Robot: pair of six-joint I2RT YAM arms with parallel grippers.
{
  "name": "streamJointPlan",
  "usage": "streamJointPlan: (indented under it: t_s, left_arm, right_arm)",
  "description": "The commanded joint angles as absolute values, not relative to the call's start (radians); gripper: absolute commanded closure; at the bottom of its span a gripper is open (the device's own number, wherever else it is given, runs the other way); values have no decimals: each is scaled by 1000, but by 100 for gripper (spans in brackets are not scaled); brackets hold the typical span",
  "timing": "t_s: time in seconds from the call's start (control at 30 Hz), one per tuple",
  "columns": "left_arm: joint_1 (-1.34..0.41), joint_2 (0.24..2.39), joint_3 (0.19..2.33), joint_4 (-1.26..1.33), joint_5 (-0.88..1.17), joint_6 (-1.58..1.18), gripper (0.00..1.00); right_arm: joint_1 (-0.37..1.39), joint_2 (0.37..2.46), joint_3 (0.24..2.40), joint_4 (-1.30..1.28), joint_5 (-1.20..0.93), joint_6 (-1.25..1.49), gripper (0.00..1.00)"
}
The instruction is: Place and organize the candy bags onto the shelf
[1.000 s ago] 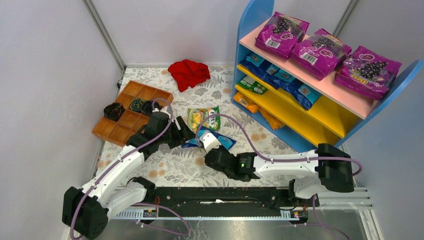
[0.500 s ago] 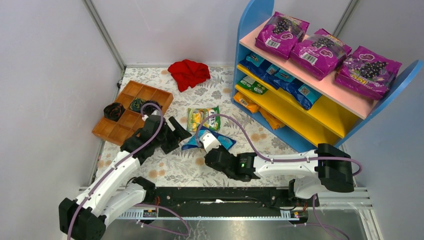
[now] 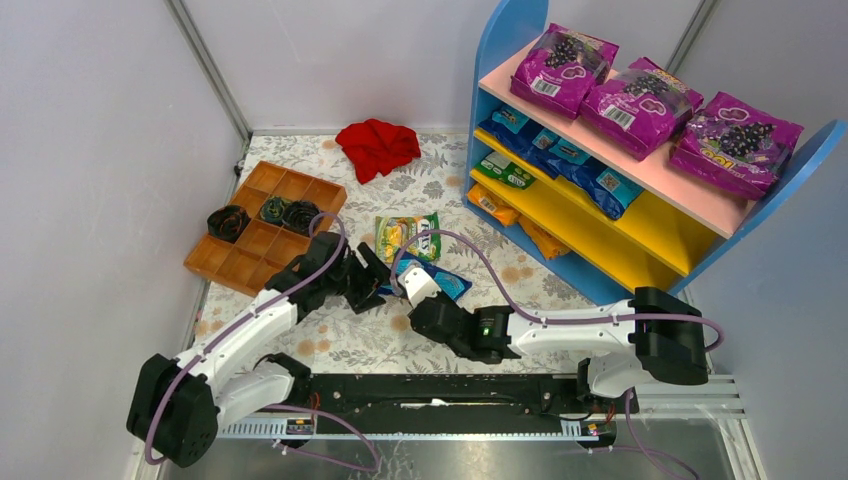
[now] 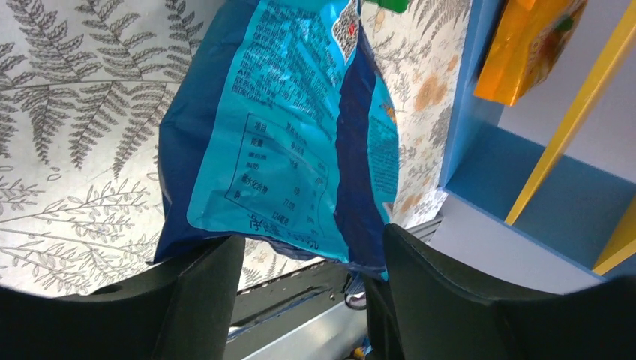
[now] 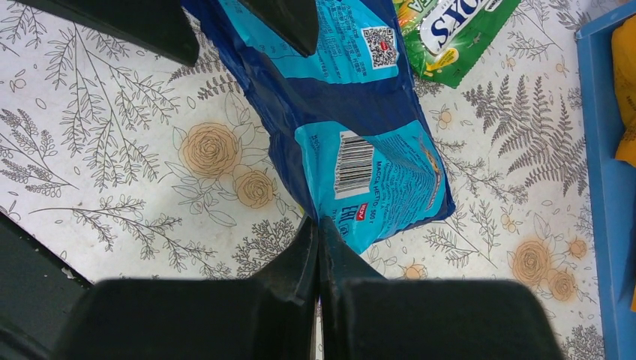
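1. Since the earlier frame, the left hand [image 3: 372,278] has shifted slightly and turned beside the blue candy bag [image 3: 445,281]. The right hand [image 3: 412,285] is unmoved.
2. Left hand: jaws wide, straddling the bag's near end. The bag's long axis runs straight ahead of it on the bench.
3. Right hand: closed, tips touching the bag's edge.
4. Shelf [image 3: 503,45], beyond the right hand: blue bags on the upper yellow board, a green bag on the lower one, orange bags below.
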State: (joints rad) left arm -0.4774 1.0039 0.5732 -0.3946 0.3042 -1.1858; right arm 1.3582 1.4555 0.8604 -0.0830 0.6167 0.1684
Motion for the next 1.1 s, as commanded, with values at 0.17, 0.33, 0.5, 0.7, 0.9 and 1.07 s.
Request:
streamJointPlan:
  t_s: [0.17, 0.33, 0.5, 0.7, 0.9, 1.07]
  left_arm:
    - [-479, 1013, 584, -286, 218, -1159, 61]
    - [-479, 994, 582, -285, 204, -1129, 82]
    - [-479, 986, 590, -260, 254, -1127, 100]
    - [-482, 953, 585, -226, 309, -1143, 100]
    - [-484, 930, 582, -220, 331, -1150, 100]
    - [-484, 922, 574, -217, 341, -1150, 100]
  right_arm:
    - [1350, 1413, 856, 8, 635, 183, 100]
    - [1350, 1430, 854, 13, 606, 178, 100]
    - [1350, 1478, 898, -8, 588, 179, 88]
    - [1350, 1558, 988, -51, 650, 217, 33]
    - [1350, 1681, 1109, -97, 772, 233, 5]
    - [1345, 1739, 1081, 28, 816, 133, 7]
